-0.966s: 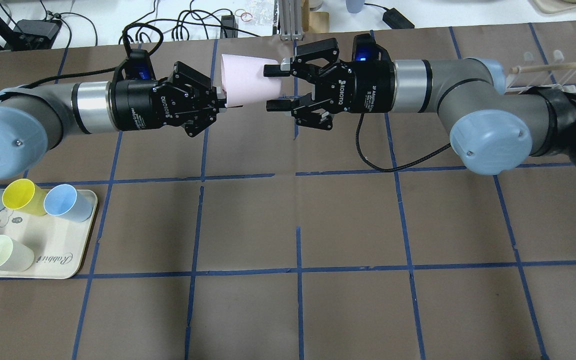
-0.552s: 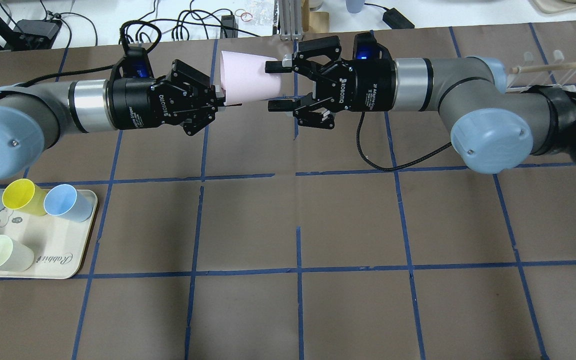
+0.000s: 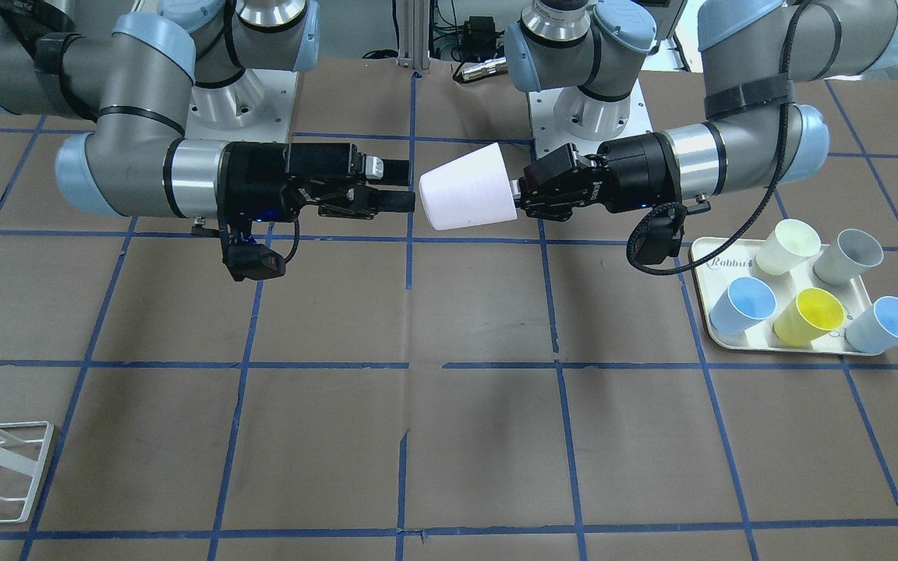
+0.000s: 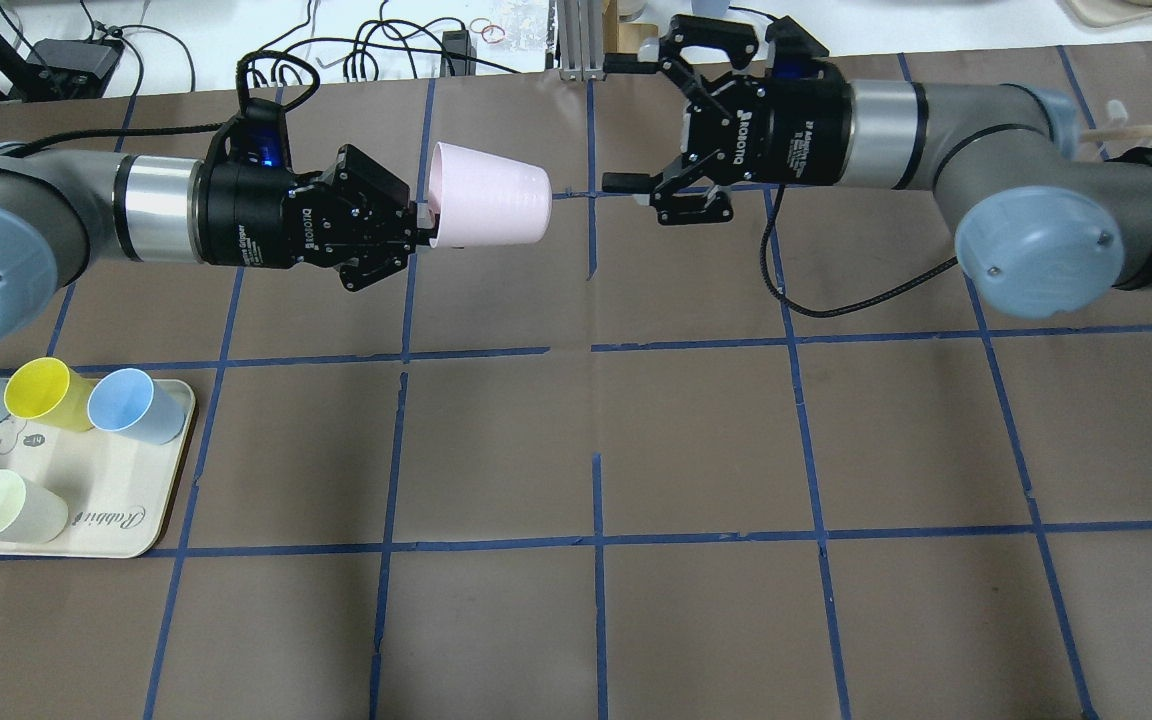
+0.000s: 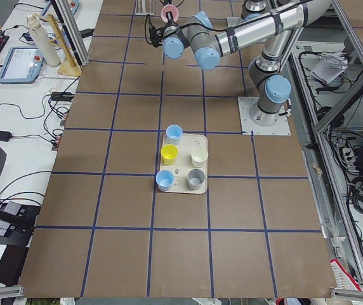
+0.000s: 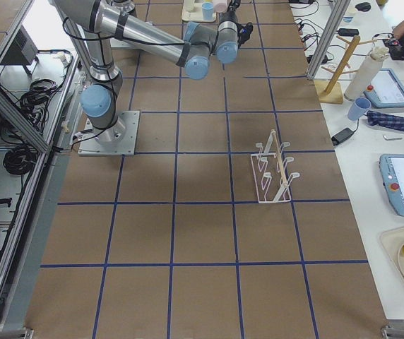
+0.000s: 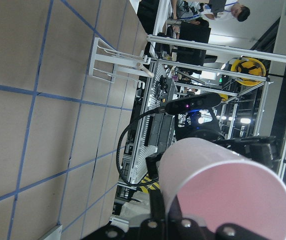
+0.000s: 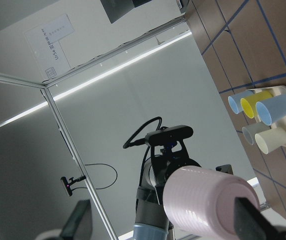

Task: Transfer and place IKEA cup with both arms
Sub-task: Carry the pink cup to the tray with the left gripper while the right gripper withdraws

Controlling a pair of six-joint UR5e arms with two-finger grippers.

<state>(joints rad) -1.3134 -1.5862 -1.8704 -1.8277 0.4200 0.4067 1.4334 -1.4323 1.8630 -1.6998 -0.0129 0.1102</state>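
Count: one pink IKEA cup (image 4: 488,205), two claws, one tray (image 3: 730,265) bearing five cups: two light blue cups (image 3: 743,305), one yellow cup (image 3: 810,315), one cream cup (image 3: 788,245), one grey cup (image 3: 848,255). Pink cup hangs above the tabletop (image 4: 696,440), lying level, long axis claw to claw, base toward the right claw (image 3: 408,187). Left claw (image 4: 424,222) pinches its rim; right claw spread, apart from the base.

There's a gap of air between the IKEA cup (image 4: 489,205) base and the right gripper (image 4: 636,116), jaws spread wide; the tray (image 4: 136,520) stands well apart.

Overhead, front, sides, wrists, sharing IKEA cup (image 4: 488,205)
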